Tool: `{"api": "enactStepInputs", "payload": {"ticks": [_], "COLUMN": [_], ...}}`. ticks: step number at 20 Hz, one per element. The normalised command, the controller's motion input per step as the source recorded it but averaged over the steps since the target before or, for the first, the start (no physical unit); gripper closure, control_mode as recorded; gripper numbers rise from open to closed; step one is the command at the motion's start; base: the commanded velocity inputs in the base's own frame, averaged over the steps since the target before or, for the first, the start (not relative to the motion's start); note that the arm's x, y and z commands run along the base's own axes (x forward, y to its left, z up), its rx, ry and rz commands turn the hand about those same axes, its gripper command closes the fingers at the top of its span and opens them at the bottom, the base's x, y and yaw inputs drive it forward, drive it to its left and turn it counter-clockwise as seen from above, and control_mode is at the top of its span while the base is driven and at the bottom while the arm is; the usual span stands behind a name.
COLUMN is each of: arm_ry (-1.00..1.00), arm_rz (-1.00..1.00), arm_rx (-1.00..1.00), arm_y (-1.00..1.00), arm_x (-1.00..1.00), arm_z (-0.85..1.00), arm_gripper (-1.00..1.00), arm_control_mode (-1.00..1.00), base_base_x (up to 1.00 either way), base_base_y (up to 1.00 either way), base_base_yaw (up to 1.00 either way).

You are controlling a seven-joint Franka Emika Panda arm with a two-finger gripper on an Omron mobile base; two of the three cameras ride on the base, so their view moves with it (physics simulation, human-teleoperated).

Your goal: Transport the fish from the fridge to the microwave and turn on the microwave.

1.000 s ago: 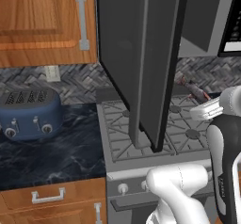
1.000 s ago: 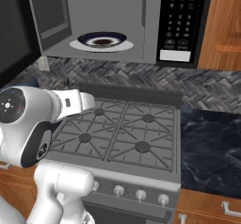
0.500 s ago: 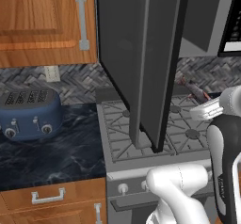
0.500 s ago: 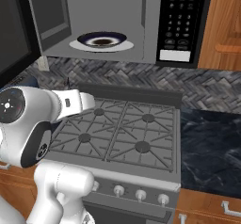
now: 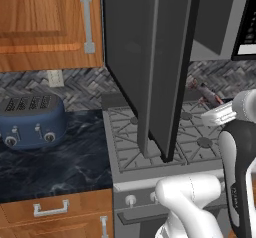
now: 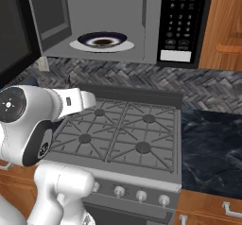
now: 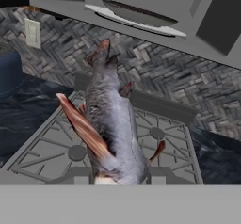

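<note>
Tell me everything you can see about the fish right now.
The fish is slender, grey with a pinkish sheen and reddish-brown fins. In the hand view it rises from the gripper, which holds one end, and points toward the open microwave. It hangs above the stove, touching nothing else.

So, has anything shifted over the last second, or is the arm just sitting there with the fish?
Little visibly changed. The arm has moved slightly over the stove, and the gripper stays closed on the fish, which points toward the open microwave above. The microwave door still stands open, with the plate inside, and the toaster sits unmoved on the counter.
</note>
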Motion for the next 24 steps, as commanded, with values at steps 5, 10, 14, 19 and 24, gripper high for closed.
{"api": "enactStepInputs", "payload": {"ticks": [5,10,14,19,24], "arm_ry": [-0.12,-0.04,0.00,0.00,0.00], "arm_rz": [0.00,0.00,0.00,0.00,0.00], "arm_rx": [0.00,0.00,0.00,0.00,0.00], "arm_y": [0.00,0.00,0.00,0.00,0.00], "arm_x": [0.21,0.29,0.36,0.37,0.34], "arm_z": [0.17,0.10,0.27,0.26,0.18], "arm_gripper": [1.00,1.00,1.00,1.00,1.00], "arm_control_mode": [-1.00,-1.00,-1.00,-1.00,-1.00], "base_base_x": [0.00,0.00,0.00,0.00,0.00], "base_base_y": [0.00,0.00,0.00,0.00,0.00], "base_base_yaw": [0.00,0.00,0.00,0.00,0.00]}}
